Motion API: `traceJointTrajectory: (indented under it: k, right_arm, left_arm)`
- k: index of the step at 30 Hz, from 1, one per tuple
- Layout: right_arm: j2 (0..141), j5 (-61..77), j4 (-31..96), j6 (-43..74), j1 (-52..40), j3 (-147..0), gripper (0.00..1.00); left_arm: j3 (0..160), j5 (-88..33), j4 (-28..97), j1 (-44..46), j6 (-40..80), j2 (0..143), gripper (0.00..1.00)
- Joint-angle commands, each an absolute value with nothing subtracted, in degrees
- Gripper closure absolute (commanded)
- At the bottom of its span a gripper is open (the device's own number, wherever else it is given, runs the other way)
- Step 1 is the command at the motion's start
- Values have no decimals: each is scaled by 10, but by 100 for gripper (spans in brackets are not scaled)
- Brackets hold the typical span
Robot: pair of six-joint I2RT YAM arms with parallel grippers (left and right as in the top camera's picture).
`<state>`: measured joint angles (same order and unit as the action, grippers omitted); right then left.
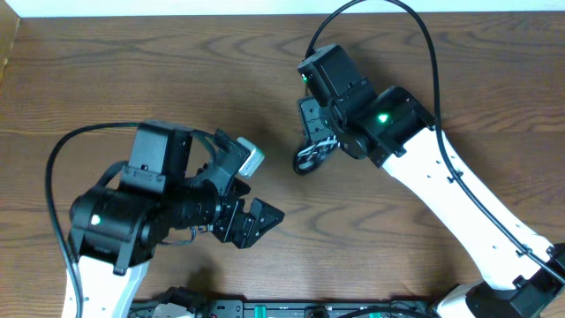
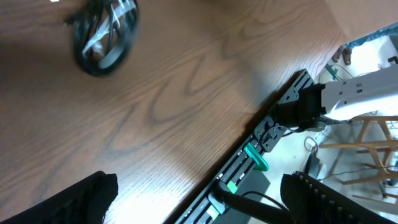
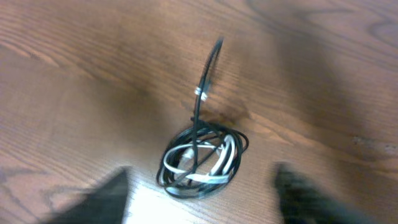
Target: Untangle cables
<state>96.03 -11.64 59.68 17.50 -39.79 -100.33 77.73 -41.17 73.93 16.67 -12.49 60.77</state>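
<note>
**Both sets of fingers wide; cables coiled in mid-air**

In the overhead view the left arm (image 1: 115, 221) is seen entering from 7 o'clock, with its wrist turned toward 3 o'clock. The left fingers (image 2: 87, 198) are spread wide, and nothing is held between them.

The right arm (image 1: 459, 194) is extended from 5 o'clock toward the centre, with its wrist bent down over the cables (image 3: 200, 163). The right fingers (image 3: 311, 199) are spread wide to either side of the bundle and are not closed on it.

The cables are found as a small coil in mid-air (image 1: 177, 71), just to 3 o'clock of the overhead centre. The white cord (image 3: 225, 158) is looped inside turns of the black cord (image 3: 208, 65). One black end is raised toward 12 o'clock in the right wrist view.

Both right fingers are blurred and cut off by the lower edge of the right wrist view. In the overhead view the coil is partly hidden under the right wrist. In the left wrist view it is smeared at 11 o'clock, and single strands cannot be made out.
</note>
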Motion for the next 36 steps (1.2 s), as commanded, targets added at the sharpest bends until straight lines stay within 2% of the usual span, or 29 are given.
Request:
traceJointTrajectory:
  k: [1, 7, 11, 14, 17, 19, 25, 28, 29, 30, 33, 36]
  right_arm:
    - [972, -100, 608, 171, -396, -1011, 1]
    - [975, -106, 629, 189, -393, -1010, 1]
    - [975, -121, 696, 254, -393, -1003, 1]
    - [975, -110, 718, 261, -394, -973, 1]
    - [975, -90, 694, 207, -397, -891, 1]
    - [975, -56, 644, 135, -398, -822, 1]
    - [975, 65, 542, -26, -398, -722, 2]
    - [975, 64, 509, -31, -398, -690, 13]
    - [975, 68, 491, -30, -399, -672, 28]
    - [975, 74, 480, -30, -399, -659, 34]
    - [975, 78, 444, -10, -401, -623, 38]
    - [975, 79, 399, 13, -402, -593, 38]
  left_arm:
    - [781, -402, 741, 169, -128, 593, 10]
    - [781, -402, 750, 169, -128, 591, 10]
    - [781, -402, 754, 169, -128, 591, 10]
    - [781, -402, 754, 169, -128, 591, 10]
    - [781, -402, 754, 169, -128, 591, 10]
    - [781, -398, 754, 169, -128, 591, 1]
    - [781, -394, 754, 169, -128, 591, 2]
    - [781, -394, 754, 169, -128, 591, 2]
    - [781, -394, 754, 169, -128, 591, 2]
    - [781, -394, 754, 169, -128, 591, 2]
    - [781, -393, 753, 169, -129, 591, 2]
    - [783, -360, 741, 169, -112, 590, 2]
